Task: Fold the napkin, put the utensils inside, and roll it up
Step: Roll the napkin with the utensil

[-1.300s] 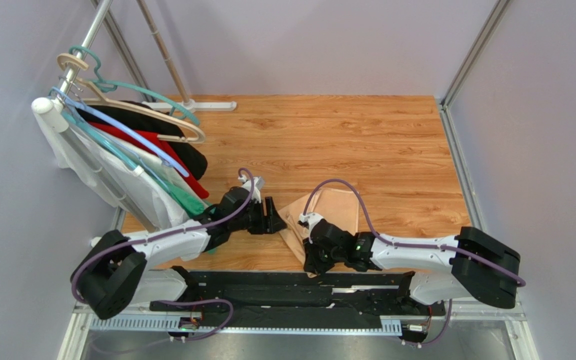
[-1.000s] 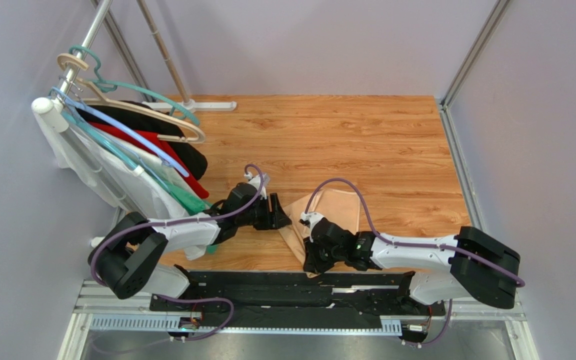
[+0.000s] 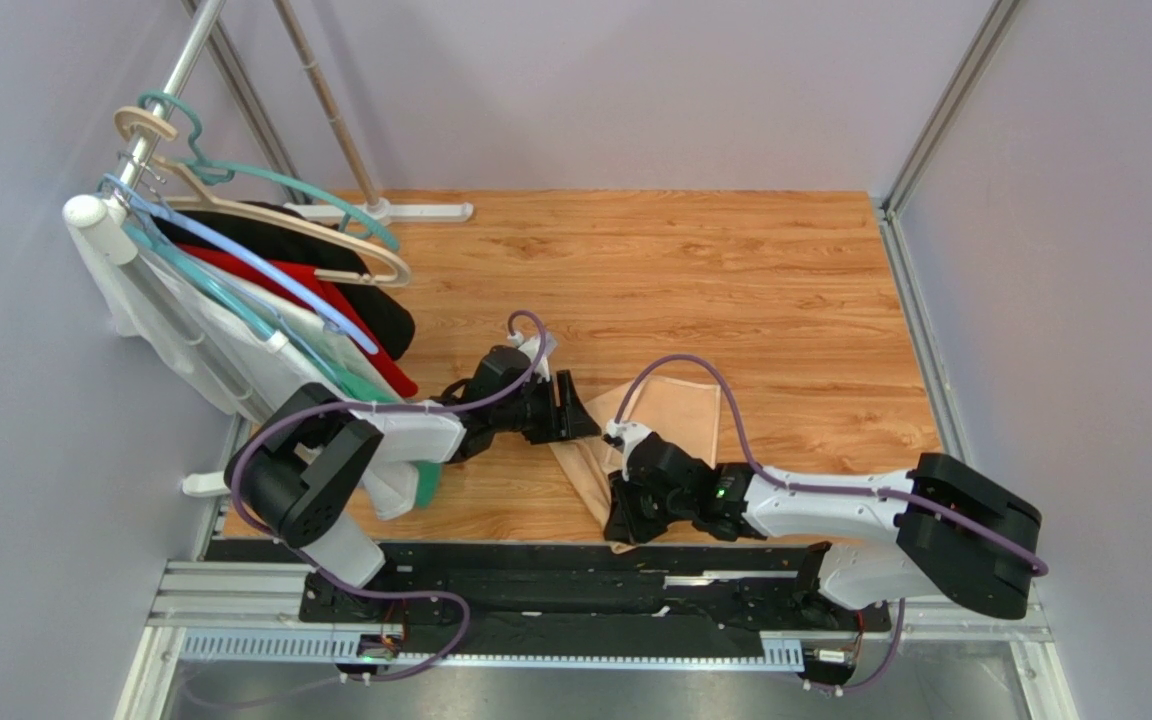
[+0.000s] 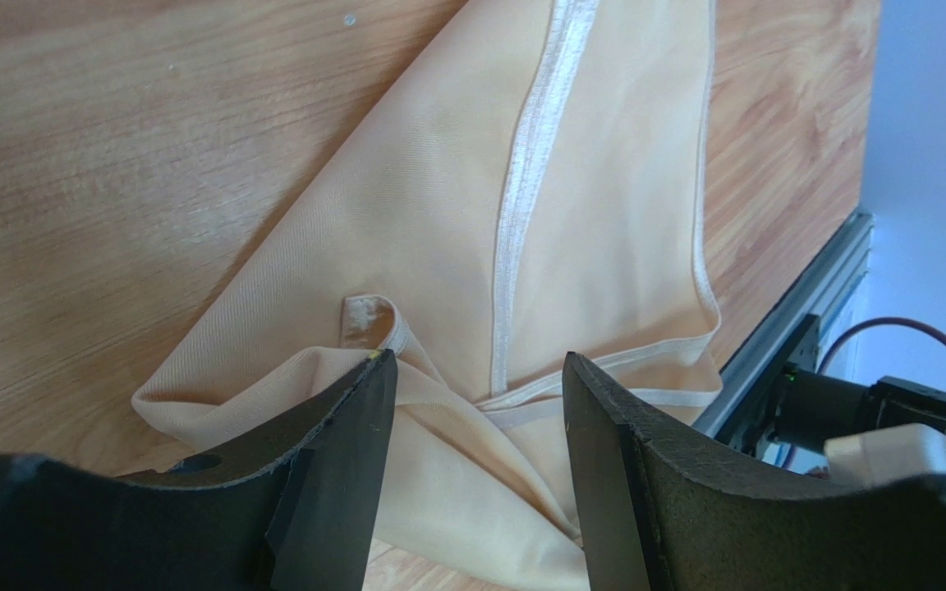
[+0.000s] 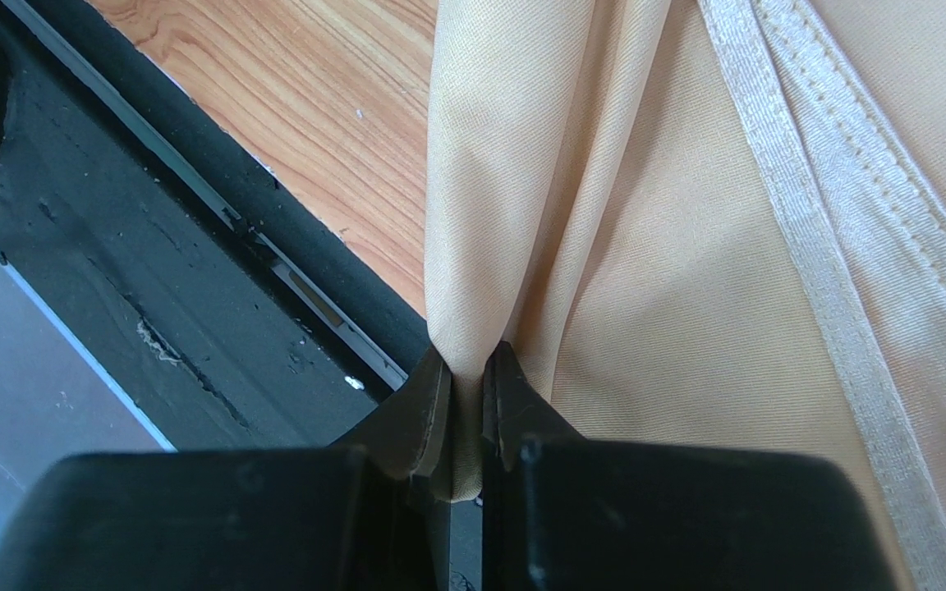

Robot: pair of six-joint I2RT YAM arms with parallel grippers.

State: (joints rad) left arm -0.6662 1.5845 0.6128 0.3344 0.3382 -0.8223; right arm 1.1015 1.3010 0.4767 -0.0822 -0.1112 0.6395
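Observation:
The pale peach napkin (image 3: 668, 416) lies bunched and partly folded on the wooden table, near its front edge. My right gripper (image 3: 624, 518) is shut on a pinched fold of the napkin (image 5: 688, 246) at its near end, above the black rail. My left gripper (image 3: 579, 420) is open at the napkin's left corner; in the left wrist view its two fingers straddle crumpled cloth (image 4: 589, 209) without closing on it. No utensils are in view.
A rack with hangers and white, red and black garments (image 3: 259, 308) stands at the left. A black rail (image 3: 567, 578) runs along the near table edge. Metal frame posts and grey walls bound the wooden table (image 3: 778, 285).
My left arm has reached rightward, bringing its open gripper up to the napkin's left corner. My right gripper has stayed shut on the napkin.

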